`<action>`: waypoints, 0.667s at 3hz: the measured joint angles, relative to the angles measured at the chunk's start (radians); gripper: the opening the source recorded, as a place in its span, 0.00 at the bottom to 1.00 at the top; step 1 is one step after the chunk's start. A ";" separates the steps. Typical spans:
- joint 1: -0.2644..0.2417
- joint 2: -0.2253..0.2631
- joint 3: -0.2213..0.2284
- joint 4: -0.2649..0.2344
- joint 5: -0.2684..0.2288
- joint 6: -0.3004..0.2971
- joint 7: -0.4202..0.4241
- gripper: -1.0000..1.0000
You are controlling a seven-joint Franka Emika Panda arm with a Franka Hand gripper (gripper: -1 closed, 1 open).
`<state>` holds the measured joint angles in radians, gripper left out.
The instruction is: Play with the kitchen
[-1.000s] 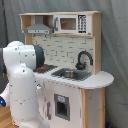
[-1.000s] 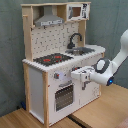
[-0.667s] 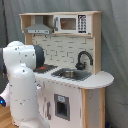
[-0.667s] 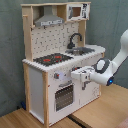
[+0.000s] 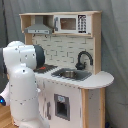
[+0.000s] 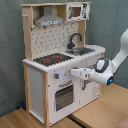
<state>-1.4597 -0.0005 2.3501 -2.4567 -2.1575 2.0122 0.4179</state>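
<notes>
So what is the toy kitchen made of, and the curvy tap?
The kitchen looks like painted white board with pale bare-wood edges: the side posts and top frame show a light wood tone, matte rather than shiny. The tap is black and smooth; it could be plastic or painted metal, the look leaves that open. The sink beside it looks grey and metallic.

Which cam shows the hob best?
The second exterior view: the hob lies unobstructed on the kitchen counter, its red rings visible beside the sink. In the first exterior view the arm stands in front, leaving only a sliver of hob.
</notes>
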 joint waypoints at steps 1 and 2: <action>0.000 0.005 -0.002 0.000 0.000 0.008 0.122 0.00; -0.001 0.010 -0.004 0.000 0.000 0.017 0.248 0.00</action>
<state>-1.4602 0.0095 2.3461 -2.4563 -2.1575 2.0290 0.6659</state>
